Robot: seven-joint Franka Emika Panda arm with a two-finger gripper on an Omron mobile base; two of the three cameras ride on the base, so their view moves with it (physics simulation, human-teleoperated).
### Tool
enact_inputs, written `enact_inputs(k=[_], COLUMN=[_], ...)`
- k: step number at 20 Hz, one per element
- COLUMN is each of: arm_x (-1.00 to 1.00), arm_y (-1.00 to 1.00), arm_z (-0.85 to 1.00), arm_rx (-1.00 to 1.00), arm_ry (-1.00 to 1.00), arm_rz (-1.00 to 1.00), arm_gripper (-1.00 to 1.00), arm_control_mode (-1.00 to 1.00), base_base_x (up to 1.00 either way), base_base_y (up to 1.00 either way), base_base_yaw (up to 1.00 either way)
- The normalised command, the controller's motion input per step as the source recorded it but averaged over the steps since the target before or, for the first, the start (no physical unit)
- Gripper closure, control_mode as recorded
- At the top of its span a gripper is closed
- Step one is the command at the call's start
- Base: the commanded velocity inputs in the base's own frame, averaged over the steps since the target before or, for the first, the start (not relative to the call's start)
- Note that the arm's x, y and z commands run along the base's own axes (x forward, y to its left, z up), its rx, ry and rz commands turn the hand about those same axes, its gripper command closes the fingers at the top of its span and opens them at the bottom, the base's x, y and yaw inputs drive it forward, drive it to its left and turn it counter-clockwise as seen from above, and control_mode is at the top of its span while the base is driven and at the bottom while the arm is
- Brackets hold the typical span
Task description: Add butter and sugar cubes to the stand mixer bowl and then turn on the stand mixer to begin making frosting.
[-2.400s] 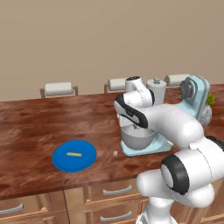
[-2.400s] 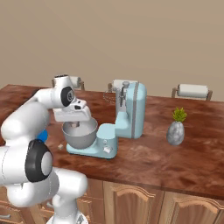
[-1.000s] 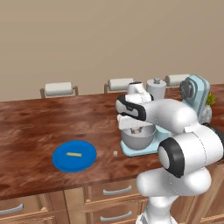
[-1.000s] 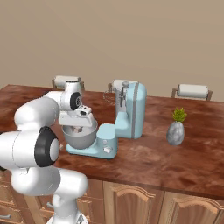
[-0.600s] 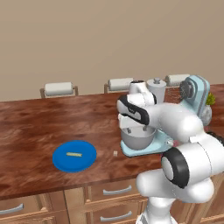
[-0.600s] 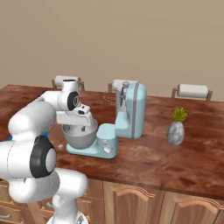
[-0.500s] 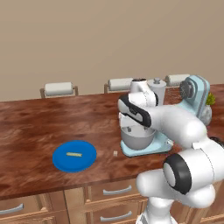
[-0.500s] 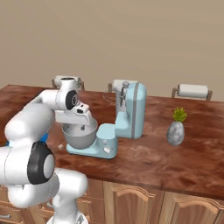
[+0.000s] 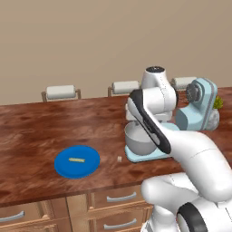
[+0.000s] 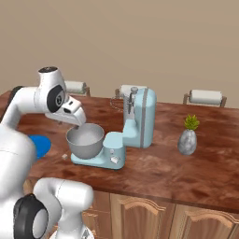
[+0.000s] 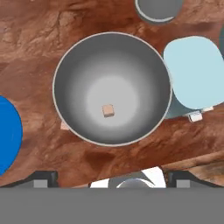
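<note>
My hand view shows a sugar cube lying inside the stand mixer bowl; base views hide it. Butter rests on the blue plate. My gripper's fingertips sit wide apart, empty.

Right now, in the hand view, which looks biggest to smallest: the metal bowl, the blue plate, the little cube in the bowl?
1. Stand mixer bowl, widest by far.
2. Blue plate, though the frame edge cuts it off, so its full size is unsure.
3. Sugar cube, tiny, lying on the bowl's bottom.
</note>
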Motion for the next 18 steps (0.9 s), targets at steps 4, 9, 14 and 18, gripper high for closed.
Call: enact_inputs(k=[4,9,14,18], arm_x=[-0.74,-0.62,-0.18,0.0], arm_y=[0.47,0.66,0.5,0.14], arm_z=[0.25,0.01,-0.01,-0.14], arm_rx=[0.0,-0.02,-0.08,-0.06], arm_ry=[-0.14,-0.19,-0.22,-0.19], arm_rz=[-0.38,-0.48,-0.5,-0.41], arm_gripper=[-1.0,-1.0,-1.0,-1.0], arm_control_mode=[-1.0,-1.0,-1.0,-1.0], base_base_x=[0.0,0.0,0.0,0.0], base_base_y=[0.0,0.0,0.0,0.0], base_base_yaw=[0.0,0.0,0.0,0.0])
